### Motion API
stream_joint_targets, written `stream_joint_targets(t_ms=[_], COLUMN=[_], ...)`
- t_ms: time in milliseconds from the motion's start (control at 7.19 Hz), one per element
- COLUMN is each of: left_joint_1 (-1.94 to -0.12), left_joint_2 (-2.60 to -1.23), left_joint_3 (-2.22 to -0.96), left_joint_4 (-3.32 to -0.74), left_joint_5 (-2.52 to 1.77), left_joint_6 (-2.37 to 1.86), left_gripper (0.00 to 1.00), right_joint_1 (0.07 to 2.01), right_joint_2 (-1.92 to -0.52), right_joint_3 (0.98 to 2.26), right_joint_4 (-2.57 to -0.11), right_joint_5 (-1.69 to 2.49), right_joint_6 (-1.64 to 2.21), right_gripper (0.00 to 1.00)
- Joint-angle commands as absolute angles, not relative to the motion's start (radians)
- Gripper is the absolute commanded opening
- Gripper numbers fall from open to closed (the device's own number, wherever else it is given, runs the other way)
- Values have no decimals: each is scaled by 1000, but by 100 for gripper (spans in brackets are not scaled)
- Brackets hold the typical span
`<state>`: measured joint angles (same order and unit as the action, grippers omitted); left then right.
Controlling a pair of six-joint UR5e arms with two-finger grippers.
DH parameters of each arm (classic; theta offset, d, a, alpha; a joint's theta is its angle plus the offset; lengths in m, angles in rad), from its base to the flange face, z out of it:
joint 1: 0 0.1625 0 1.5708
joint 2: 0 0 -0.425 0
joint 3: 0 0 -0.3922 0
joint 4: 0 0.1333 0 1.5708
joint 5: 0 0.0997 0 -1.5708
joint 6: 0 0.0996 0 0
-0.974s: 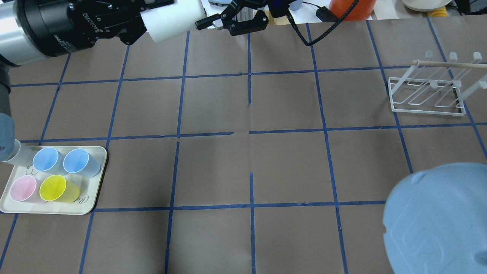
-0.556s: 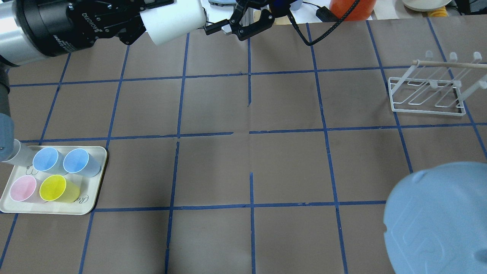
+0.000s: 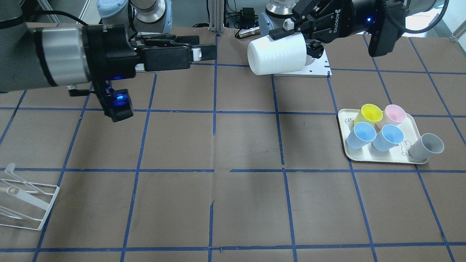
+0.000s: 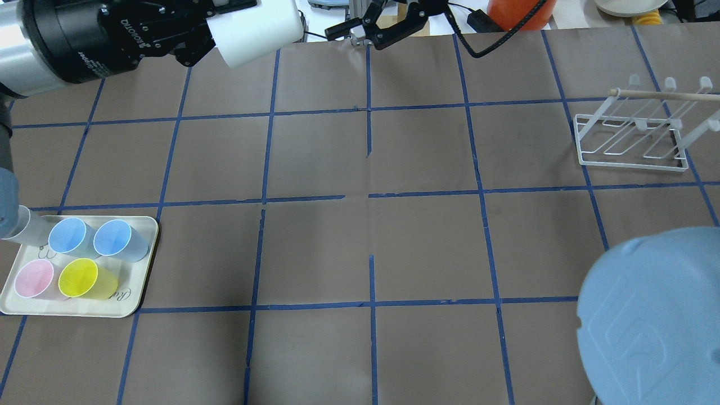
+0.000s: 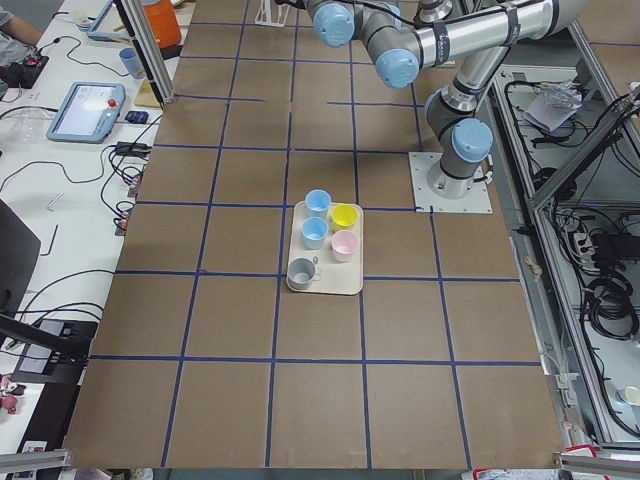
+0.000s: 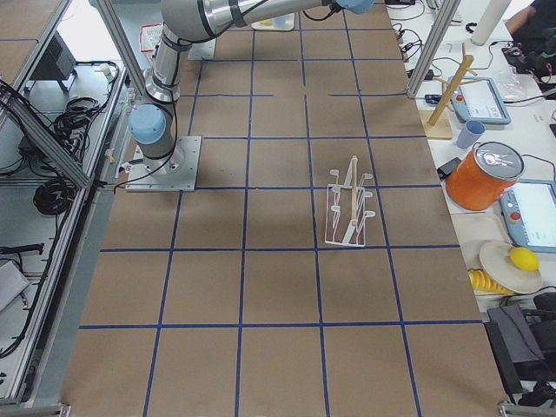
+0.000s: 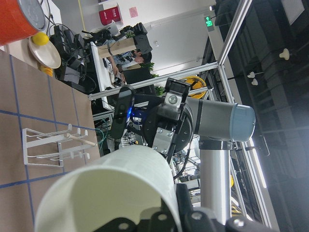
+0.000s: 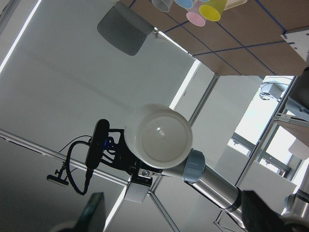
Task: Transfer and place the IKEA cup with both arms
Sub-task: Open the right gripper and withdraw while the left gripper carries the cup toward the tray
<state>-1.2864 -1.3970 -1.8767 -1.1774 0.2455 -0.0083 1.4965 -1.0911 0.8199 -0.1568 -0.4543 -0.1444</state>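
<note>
The IKEA cup (image 3: 276,54) is plain white and lies on its side in the air. My left gripper (image 3: 295,46) is shut on its rim end, and its base points toward my right gripper. In the overhead view the cup (image 4: 259,25) sits at the top left in the left gripper (image 4: 222,28). My right gripper (image 3: 206,45) is open and empty, level with the cup, with a gap between them. It shows near the far table edge in the overhead view (image 4: 363,36). The right wrist view faces the cup's base (image 8: 159,137). The left wrist view shows the cup's wall (image 7: 106,193).
A cream tray (image 4: 140,281) holds several coloured cups; a grey cup (image 3: 426,147) is at its end. A white wire rack (image 4: 633,140) stands on the right side. My right arm's blue joint cap (image 4: 647,315) fills the overhead view's lower right corner.
My right gripper has moved right and toward the far table edge, away from the cup's base. The left gripper and the cup have stayed almost still.
</note>
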Motion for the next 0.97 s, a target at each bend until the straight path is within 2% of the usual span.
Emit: stream_joint_targets(t_ms=[0,139,278,417,834], left_joint_1=[-1260,-1228,-1185,-1148,-938], left_joint_2=[-1405,-1417,-1420,-1416,-1423], left_joint_3=[-1789,-1773,-1769,-1775,-1790], left_joint_4=[-1216,-1245,-1271,-1296,-1391], left_joint_5=[563,669,768,905,1290], left_joint_6=[-20,-3,18,73,569], left_gripper=[0,0,0,0,0], right_joint_1=[1390,1390,1391,1397,1432], right_joint_2=[-1100,-1101,-1103,-1111,-1086], right_joint_3=[833,833,838,839,847], right_joint_4=[-251,-394,-604,-764,-998], right_joint_5=[-691,-825,-988,-1176,-1466], right_joint_6=[-143,-64,62,130,137], right_gripper=[100,94,94,99,100])
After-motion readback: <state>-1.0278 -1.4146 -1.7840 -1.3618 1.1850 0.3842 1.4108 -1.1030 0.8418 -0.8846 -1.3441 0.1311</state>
